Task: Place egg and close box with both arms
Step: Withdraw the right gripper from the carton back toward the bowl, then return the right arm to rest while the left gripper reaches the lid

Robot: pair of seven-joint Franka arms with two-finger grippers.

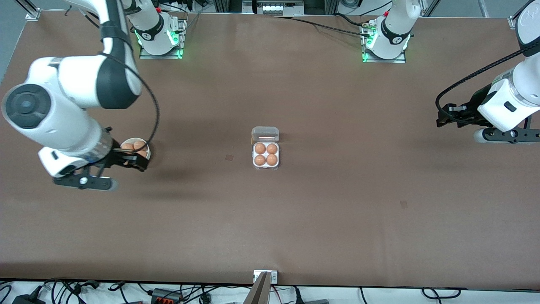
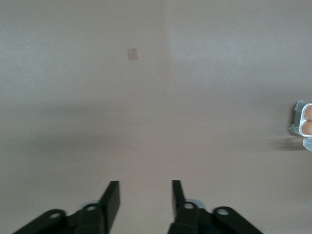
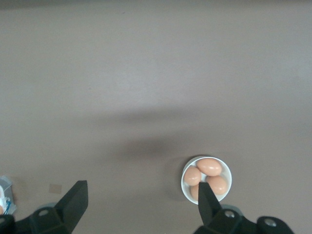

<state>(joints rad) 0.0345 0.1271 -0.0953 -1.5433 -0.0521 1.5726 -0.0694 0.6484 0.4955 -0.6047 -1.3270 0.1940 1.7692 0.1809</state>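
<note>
Your right end effector (image 3: 139, 202) is hanging over the white bowl (image 1: 145, 148) of eggs (image 3: 209, 166) at the right arm's end of the bench (image 1: 337, 211), fingers spread wide and gripping nothing; the bowl is sitting almost directly under one fingertip. Your left end effector (image 2: 145, 192) is waiting over bare bench at the left arm's end, fingers parted about halfway, empty, with the box well apart from it. The box (image 1: 265, 155) is sitting mid-bench between the two end effectors, lid (image 1: 265, 134) standing open on the side toward the bases, and all four cells are already showing eggs, so the closing looks like the step left. Judging by looks, the eggs are going to be light, smooth and easy to crack, so you are wanting a gentle pinch across the middle of one. The clear lid is likely thin and springy; you are best pushing its free edge while the other end effector is steadying the tray rim. Room is wide open around the box, and the bench edges are well away.
</note>
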